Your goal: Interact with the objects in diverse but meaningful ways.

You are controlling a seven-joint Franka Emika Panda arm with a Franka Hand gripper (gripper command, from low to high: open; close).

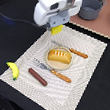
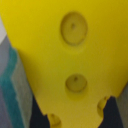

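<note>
centrally, the gripper [image 1: 56,29] pinches the yellow cheese wedge [image 1: 56,30], held above the placemat [image 1: 89,71]; its holed face fills the wrist view [image 2: 75,55]. just below the gripper lies the bun [image 1: 59,56] on a plate [image 1: 46,60]; banana [image 1: 13,70] and sausage [image 1: 37,77] lie well apart from it.

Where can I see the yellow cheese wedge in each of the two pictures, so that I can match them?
Exterior view: the cheese wedge shows just under the end effector, above the placemat's far edge, beyond the bun.
Wrist view: the cheese wedge fills nearly the whole picture, very close.
Shared landmark: its yellow surface; the round holes show only in the wrist view.
</note>
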